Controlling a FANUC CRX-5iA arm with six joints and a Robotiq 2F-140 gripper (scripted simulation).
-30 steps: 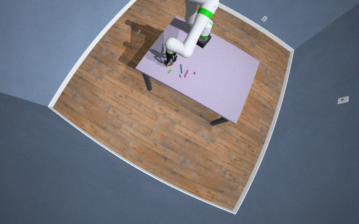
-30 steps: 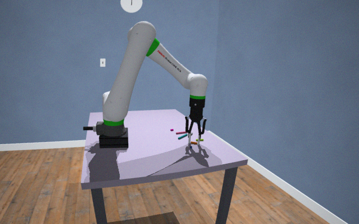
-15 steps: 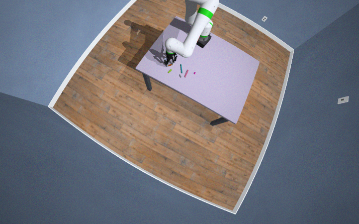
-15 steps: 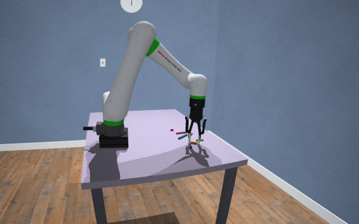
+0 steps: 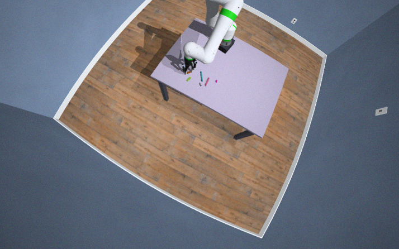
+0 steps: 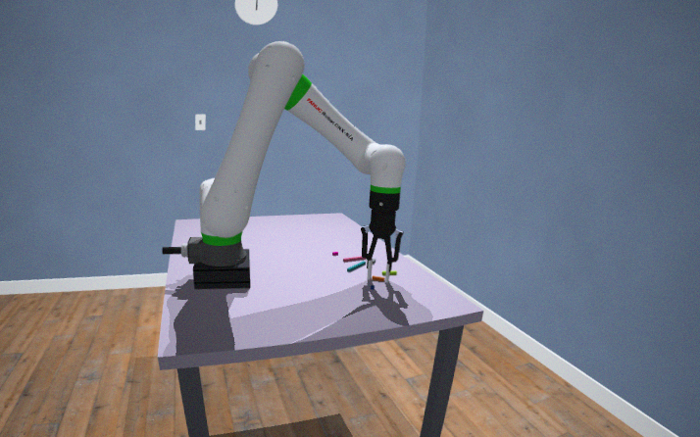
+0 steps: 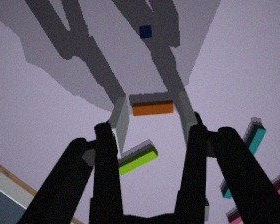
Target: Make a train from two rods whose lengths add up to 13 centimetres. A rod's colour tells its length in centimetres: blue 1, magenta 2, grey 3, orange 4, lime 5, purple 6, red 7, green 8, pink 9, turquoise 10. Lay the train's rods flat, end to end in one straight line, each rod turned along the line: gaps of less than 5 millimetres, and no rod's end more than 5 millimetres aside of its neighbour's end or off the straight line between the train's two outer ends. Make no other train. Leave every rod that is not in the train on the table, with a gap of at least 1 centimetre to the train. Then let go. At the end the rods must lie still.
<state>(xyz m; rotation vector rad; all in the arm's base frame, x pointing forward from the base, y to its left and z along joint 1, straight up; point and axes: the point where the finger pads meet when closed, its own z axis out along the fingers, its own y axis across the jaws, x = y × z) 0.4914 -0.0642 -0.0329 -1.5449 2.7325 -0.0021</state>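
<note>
The orange rod (image 7: 152, 108) lies flat on the table between my fingertips, and I see a small gap at each of its ends. My gripper (image 7: 153, 106) is partly open, low over the table, and straddles the rod along its length. It shows in the side view (image 6: 378, 277) and from above (image 5: 188, 70). The pink rod (image 5: 207, 81) lies to the right, next to the turquoise rod (image 5: 201, 75). The orange rod (image 6: 377, 278) rests on the table top.
A lime rod (image 7: 138, 160) lies just behind the left finger. A small blue rod (image 7: 145, 31) lies ahead in the gripper's shadow. A grey rod (image 5: 199, 84) and a magenta rod (image 5: 216, 81) lie near the pink one. The table's edge is close by at the left.
</note>
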